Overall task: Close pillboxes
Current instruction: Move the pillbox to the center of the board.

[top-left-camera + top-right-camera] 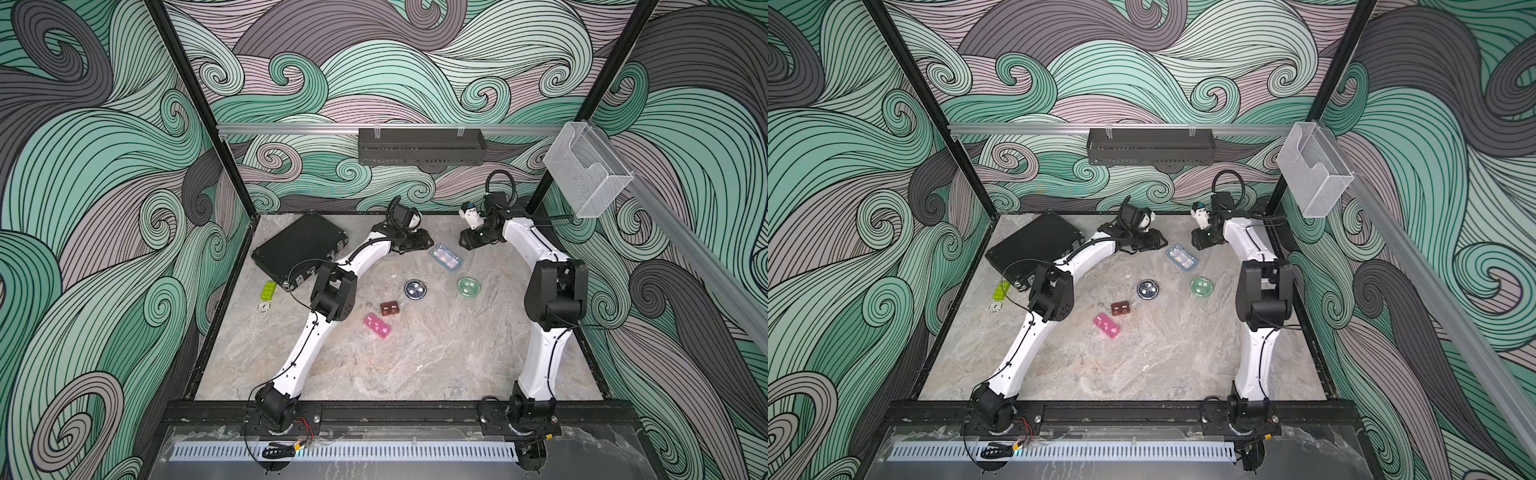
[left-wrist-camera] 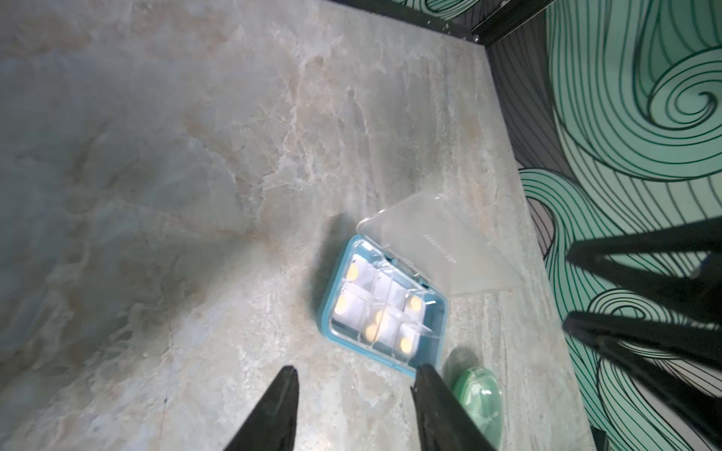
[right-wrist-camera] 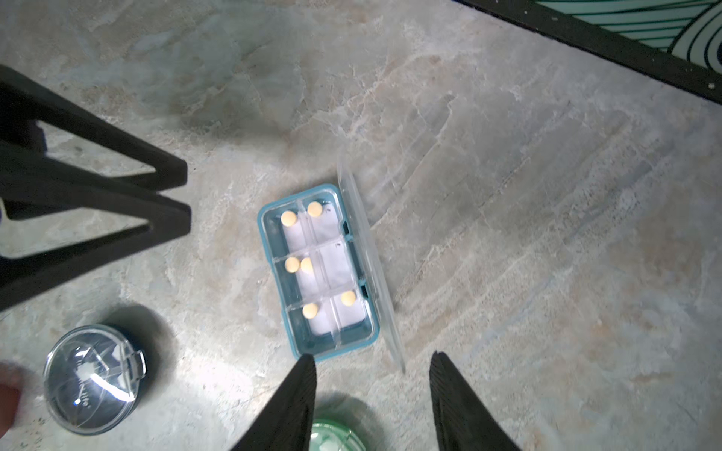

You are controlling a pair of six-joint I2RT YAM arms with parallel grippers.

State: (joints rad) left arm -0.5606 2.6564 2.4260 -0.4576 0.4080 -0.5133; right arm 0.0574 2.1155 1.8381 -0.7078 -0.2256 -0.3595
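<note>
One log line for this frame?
left gripper: open, empty | right gripper: open, empty | light-blue pillbox: lid open

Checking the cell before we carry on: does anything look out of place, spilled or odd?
The light-blue pillbox near the back stands with its clear lid swung open, yellow pills exposed. By the black case lie a green brick and a white disc, neither a pillbox. Nothing looks spilled.

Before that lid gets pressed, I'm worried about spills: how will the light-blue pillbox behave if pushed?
The light-blue pillbox looks like thin-walled plastic, so it is probably light and apt to slide on the smooth table rather than tip. Its clear lid stands open along one long side and likely flexes. The loose yellow pills could rattle if jolted.
</note>
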